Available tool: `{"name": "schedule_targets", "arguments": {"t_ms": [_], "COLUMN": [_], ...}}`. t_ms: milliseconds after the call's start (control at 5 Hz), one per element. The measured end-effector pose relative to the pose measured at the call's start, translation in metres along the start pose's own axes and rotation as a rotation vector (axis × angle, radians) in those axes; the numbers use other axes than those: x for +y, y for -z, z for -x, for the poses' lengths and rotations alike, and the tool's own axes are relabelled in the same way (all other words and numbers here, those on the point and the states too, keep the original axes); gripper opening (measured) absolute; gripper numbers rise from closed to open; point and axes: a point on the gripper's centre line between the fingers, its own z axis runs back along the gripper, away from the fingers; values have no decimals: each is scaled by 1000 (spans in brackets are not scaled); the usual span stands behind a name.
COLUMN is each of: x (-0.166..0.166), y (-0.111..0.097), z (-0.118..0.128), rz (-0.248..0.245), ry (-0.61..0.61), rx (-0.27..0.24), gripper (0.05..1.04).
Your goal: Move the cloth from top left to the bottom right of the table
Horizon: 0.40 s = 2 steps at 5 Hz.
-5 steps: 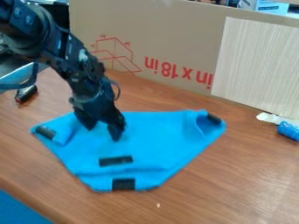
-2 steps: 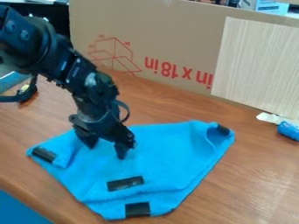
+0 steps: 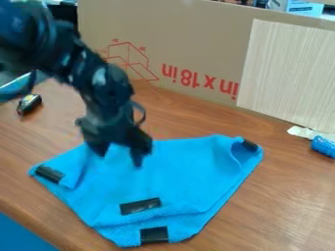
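My gripper [image 3: 118,156] is over the upper left part of the blue cloth [image 3: 177,171], its two fingers apart and pointing down. No cloth is visibly held between them. The cloth lies spread on the wooden table from the left side to right of centre, with folded corners at left and right and black patches along its edges. The gripper hides part of its back edge. Whether the fingertips touch the cloth, I cannot tell.
A cardboard panel [image 3: 190,39] stands along the back, with a pale wood-grain board [image 3: 288,73] against it. A blue roll [image 3: 323,146] lies at the right edge, a small dark and yellow object [image 3: 29,104] at the left. The table's front edge [image 3: 33,226] crosses the lower left.
The cloth has slid toward the front and slightly right, along with the gripper. Since the middle frame the gripper has risen a little, while the cloth has stayed in place.
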Motion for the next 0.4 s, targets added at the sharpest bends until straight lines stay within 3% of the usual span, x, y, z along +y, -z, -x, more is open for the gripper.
{"name": "schedule_targets", "arguments": {"t_ms": [200,400], "x": [-2,8], "y": [-26,-68], "z": [-25,-54], "rz": [31,62], "ry": [-9,-27], "rx": [-48,-64], "gripper": [999,999]}}
